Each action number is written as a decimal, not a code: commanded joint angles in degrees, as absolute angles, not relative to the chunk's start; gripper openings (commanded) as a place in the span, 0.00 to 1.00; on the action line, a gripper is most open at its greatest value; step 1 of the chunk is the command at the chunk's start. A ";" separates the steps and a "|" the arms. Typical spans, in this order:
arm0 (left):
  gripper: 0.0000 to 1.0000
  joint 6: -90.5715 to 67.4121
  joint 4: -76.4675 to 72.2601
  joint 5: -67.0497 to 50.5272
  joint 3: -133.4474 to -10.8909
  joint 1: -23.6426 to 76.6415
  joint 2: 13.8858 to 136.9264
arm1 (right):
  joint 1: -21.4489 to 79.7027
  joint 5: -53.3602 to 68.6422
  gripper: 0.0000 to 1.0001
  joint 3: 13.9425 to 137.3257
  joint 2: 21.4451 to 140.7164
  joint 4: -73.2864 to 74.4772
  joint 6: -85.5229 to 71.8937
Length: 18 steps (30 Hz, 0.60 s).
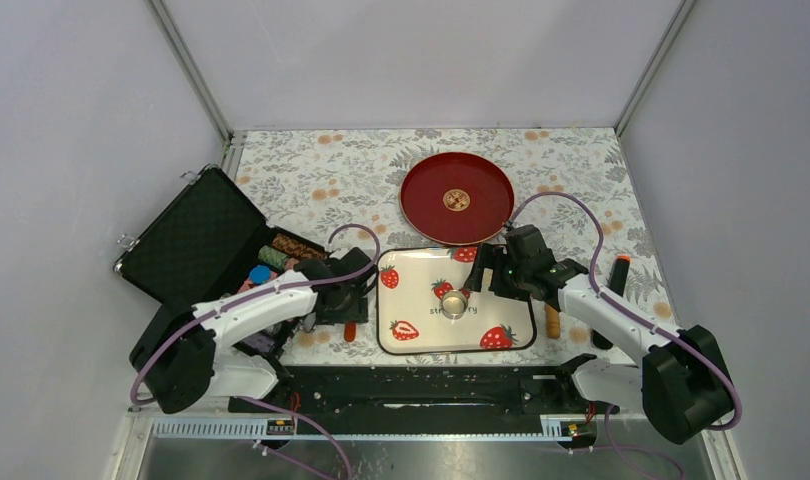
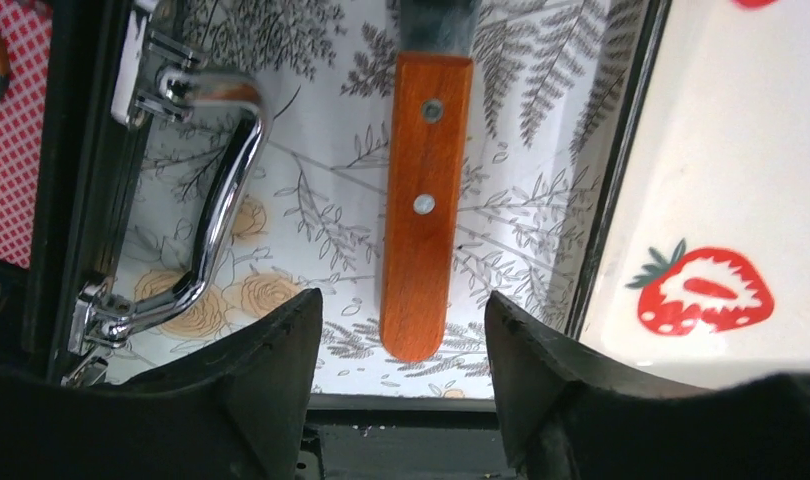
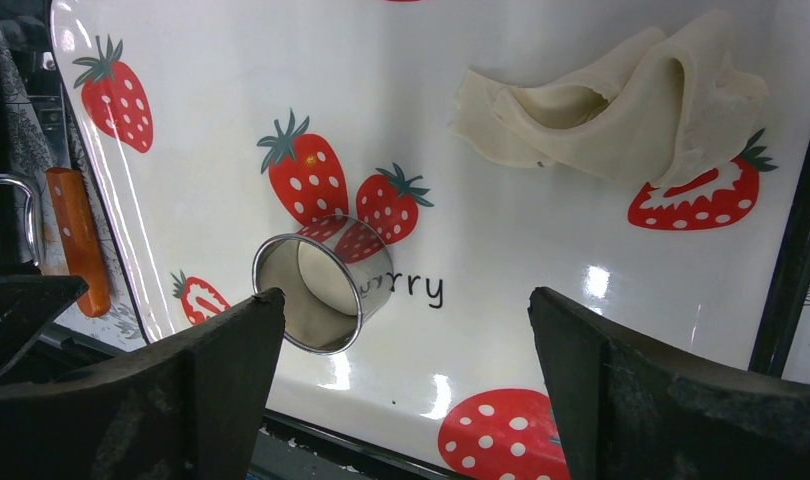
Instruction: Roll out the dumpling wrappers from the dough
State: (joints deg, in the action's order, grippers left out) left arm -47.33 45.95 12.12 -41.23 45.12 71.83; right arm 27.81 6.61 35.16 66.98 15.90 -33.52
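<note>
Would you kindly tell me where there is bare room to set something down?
Free: the plate around its emblem; the cloth between plate and case; the tray between cutter and dough. Crowded: the strip between case and tray, where a wood-handled tool lies.

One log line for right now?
left end effector: open above wooden handle | right end effector: open near ring cutter | dough scrap: loose on strawberry tray

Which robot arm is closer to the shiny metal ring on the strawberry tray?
Right. The right end effector hangs open over the tray, the metal ring just by one finger. The left end effector is off the tray, over a wooden-handled tool.
</note>
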 commanded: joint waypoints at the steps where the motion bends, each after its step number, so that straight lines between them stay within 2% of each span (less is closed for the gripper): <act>1: 0.59 -45.48 45.75 14.73 -46.47 45.17 76.53 | 28.18 5.84 1.00 36.47 66.98 14.52 -33.39; 8: 0.56 -44.50 43.90 14.99 -48.30 44.53 83.34 | 28.13 5.98 0.99 36.47 66.89 14.52 -33.28; 18: 0.47 -42.19 38.68 11.40 -45.79 41.16 85.80 | 28.12 6.52 0.99 36.81 67.79 14.57 -33.12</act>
